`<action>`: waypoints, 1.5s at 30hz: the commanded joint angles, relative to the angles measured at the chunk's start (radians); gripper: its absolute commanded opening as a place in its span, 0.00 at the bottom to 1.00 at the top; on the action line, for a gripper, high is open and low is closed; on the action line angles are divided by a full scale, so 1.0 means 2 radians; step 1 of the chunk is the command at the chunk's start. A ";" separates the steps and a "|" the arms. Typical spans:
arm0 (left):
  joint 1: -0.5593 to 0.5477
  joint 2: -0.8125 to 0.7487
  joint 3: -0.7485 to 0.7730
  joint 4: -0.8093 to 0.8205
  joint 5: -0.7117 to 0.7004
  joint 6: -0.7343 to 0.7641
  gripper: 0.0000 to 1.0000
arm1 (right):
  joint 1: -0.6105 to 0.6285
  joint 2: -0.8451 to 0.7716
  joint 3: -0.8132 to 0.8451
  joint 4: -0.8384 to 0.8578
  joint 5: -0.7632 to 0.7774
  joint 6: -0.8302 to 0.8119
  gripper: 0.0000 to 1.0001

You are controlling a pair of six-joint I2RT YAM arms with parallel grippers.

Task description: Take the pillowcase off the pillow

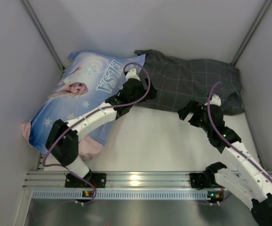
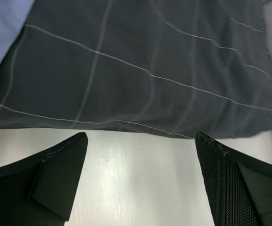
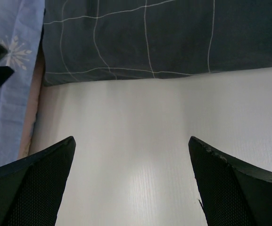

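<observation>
The pillowcase lay spread and rumpled on the white table, toward 1 o'clock from the table's middle in the top view, its far edge near the back wall. Whether the pillow lay inside it could not be told. Just beside it, at 9 o'clock, the blue ELSA-print pillow met the dark checked cloth at a corner and ran off toward 8 o'clock.

The left end effector hung with its fingers spread wide apart and nothing between them. It was over bare table just short of the pillowcase's near edge, which lay at 12 o'clock in its wrist view.

The right end effector was likewise wide apart and empty, over bare table farther back from that same edge. In its wrist view the cloth lay at 12 o'clock and the blue pillow at 9 o'clock.
</observation>
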 commanded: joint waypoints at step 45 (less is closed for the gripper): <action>0.025 -0.113 0.008 0.052 -0.002 -0.011 0.00 | -0.028 -0.122 0.007 -0.125 -0.064 -0.004 0.99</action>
